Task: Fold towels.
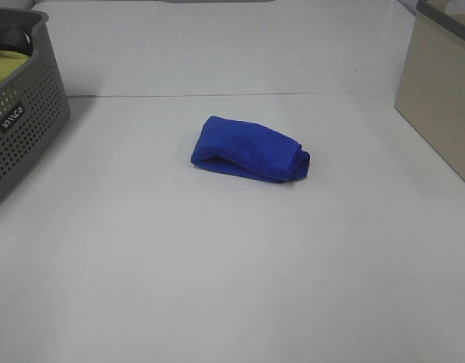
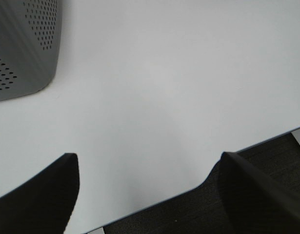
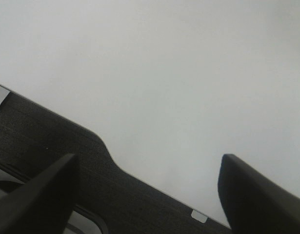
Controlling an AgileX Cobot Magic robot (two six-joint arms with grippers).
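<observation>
White tabletop (image 1: 232, 287) is wide open across the front & middle; only thing in the way there is the royal-blue soft towel (image 1: 249, 149), bunched in a loose roll near centre, w/ bare surface all round it, so a gripper could pass on any side. Far left: dark grey perforated plastic basket (image 1: 24, 128) walls off that corner, yellow-green cloth (image 1: 7, 64) inside. Far right: beige box w/ dark rim (image 1: 440, 94) blocks that edge. Broad lane between those two. Left gripper (image 2: 147, 187) & right gripper (image 3: 147, 187), jaws spread wide, hang over the table's near edge, prob. clear of everything; wrist views are blurry.
</observation>
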